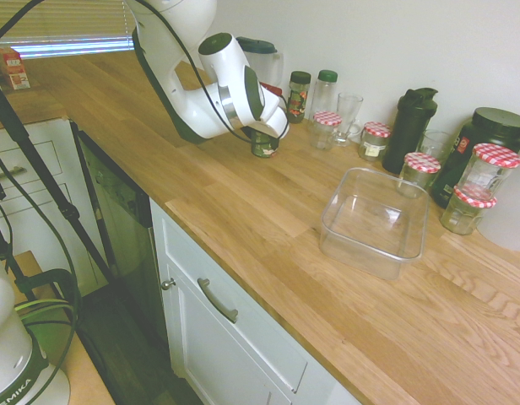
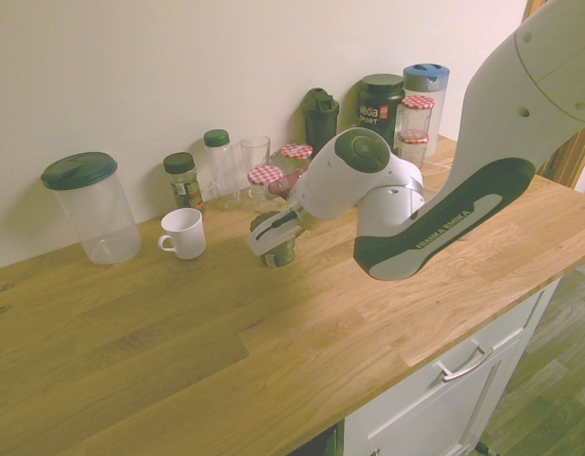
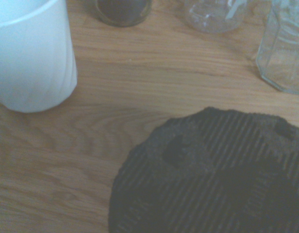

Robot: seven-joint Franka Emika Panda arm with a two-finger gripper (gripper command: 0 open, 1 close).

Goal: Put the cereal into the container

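Early stage. White mug (image 2: pixel 184 231) sits left of pincer (image 2: pixel 271 245), which is right at the cereal (image 2: pixel 278 250) on the counter; can't tell finger gap or grip. Container (image 1: pixel 375 222) well off, empty. Lift, carry, drop all left.

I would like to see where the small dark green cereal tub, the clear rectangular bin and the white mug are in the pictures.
small dark green cereal tub (image 2: pixel 279 253): second exterior view, on its side wall.
clear rectangular bin (image 1: pixel 369 256): first exterior view, on its near wall.
white mug (image 2: pixel 185 236): second exterior view, on its outer side.
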